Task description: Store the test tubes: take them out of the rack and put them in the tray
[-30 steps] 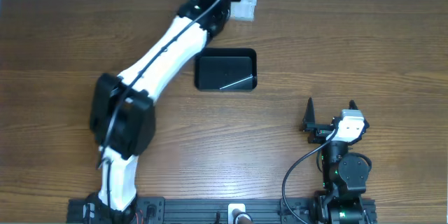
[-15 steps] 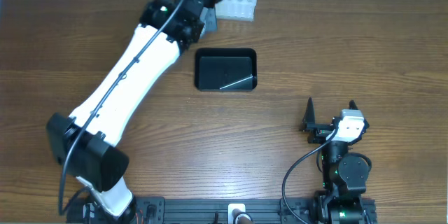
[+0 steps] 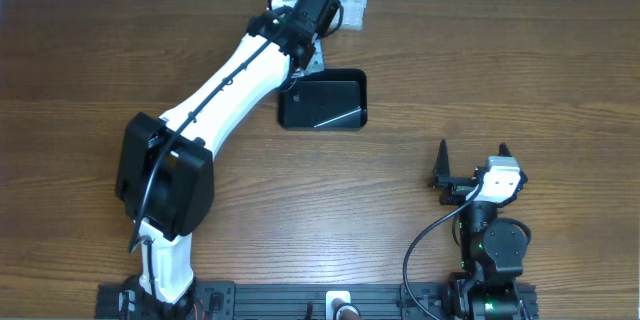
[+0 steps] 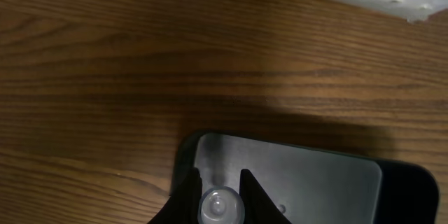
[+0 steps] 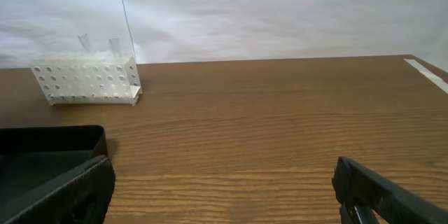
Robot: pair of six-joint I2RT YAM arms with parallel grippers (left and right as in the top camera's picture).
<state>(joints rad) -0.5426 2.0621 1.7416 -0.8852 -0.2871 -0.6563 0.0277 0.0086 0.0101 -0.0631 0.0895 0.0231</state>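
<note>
My left gripper (image 3: 309,58) hangs over the far left corner of the black tray (image 3: 322,88), shut on a clear test tube (image 4: 220,207) seen end-on between its fingers (image 4: 194,185). In the left wrist view the tray (image 4: 301,182) lies directly below the tube. One test tube (image 3: 338,116) lies slanted inside the tray. The white rack (image 3: 348,5) stands just beyond the tray; in the right wrist view the rack (image 5: 87,79) holds two upright tubes (image 5: 84,42). My right gripper (image 3: 470,163) rests open near its base, far from both.
Bare wooden tabletop (image 3: 500,60) spreads to the right of the tray and rack. The left arm's white link (image 3: 220,90) slants across the left half of the table. A white wall (image 5: 280,14) stands behind the table.
The left gripper has come back from the rack toward me and now sits over the tray's far left corner. The right arm has not moved.
</note>
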